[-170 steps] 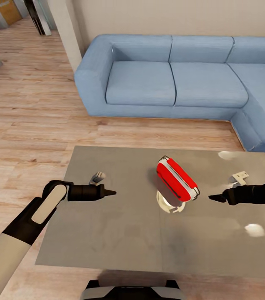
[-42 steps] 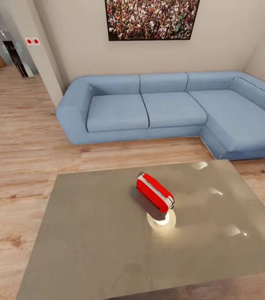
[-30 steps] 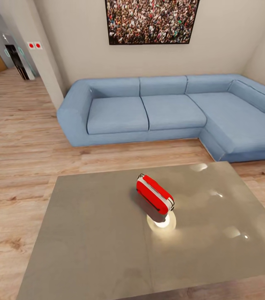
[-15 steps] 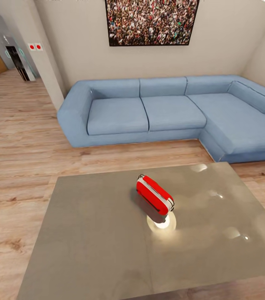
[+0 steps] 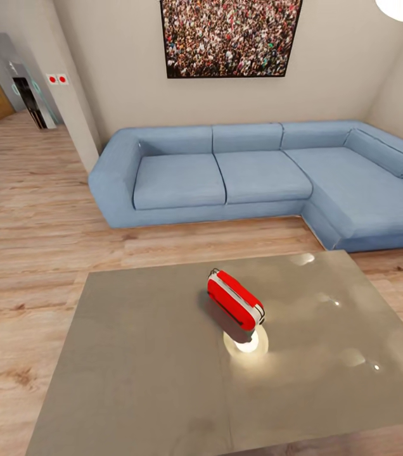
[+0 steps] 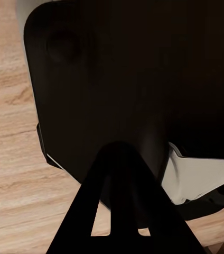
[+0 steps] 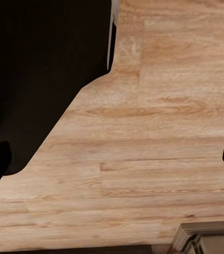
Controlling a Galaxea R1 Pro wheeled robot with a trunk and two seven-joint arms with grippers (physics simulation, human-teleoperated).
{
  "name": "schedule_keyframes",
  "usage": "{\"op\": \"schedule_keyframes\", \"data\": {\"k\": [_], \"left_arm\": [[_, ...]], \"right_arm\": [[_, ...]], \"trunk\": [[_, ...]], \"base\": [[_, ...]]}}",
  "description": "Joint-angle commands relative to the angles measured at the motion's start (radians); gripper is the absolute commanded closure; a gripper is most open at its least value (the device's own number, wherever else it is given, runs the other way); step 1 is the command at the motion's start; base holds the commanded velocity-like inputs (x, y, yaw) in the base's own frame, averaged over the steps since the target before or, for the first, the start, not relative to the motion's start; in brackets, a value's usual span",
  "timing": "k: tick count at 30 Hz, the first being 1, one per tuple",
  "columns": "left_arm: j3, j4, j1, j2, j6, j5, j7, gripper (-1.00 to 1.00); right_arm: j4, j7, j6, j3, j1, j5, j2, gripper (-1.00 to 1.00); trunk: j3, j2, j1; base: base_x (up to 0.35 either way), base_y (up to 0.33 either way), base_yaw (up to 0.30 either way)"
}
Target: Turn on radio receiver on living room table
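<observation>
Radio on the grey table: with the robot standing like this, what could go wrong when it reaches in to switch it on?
1. The radio receiver lies tilted mid-table, apart from every edge; a push for its switch may slide or tip it on the glossy top.
2. The wrist views face wood floor, with the left gripper shut and the right gripper open, so the approach starts without a close look.

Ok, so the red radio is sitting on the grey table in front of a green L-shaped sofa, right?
Not quite: the sofa is blue, not green, as the head view shows. The rest holds: the red radio sits on the grey table in front of that L-shaped sofa.
</observation>
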Motion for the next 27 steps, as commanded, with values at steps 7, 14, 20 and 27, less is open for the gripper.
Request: {"op": "schedule_keyframes", "data": {"k": [7, 14, 20, 27], "left_arm": [[0.002, 0.004, 0.000, -0.004, 0.005, 0.002, 0.000, 1.00], [0.004, 0.008, 0.001, -0.008, 0.006, 0.002, 0.007, 1.00], [0.003, 0.012, 0.045, -0.017, -0.004, -0.002, 0.014, 1.00], [0.004, 0.012, 0.062, -0.019, -0.006, -0.004, 0.020, 1.00]], "right_arm": [[0.000, 0.000, -0.001, 0.000, 0.000, 0.000, 0.000, -1.00], [0.000, -0.001, -0.007, 0.000, 0.000, 0.000, 0.000, -1.00], [0.002, -0.002, -0.018, -0.001, 0.000, -0.001, 0.012, -1.00], [0.053, -0.032, -0.038, 0.000, 0.000, 0.001, 0.048, -1.00]], "trunk": [[0.011, 0.000, 0.000], [0.022, 0.000, 0.000], [0.031, 0.000, 0.000], [0.043, 0.000, 0.000]], "base": [[0.000, 0.000, 0.000], [0.000, 0.000, 0.000], [0.000, 0.000, 0.000], [0.000, 0.000, 0.000]]}}
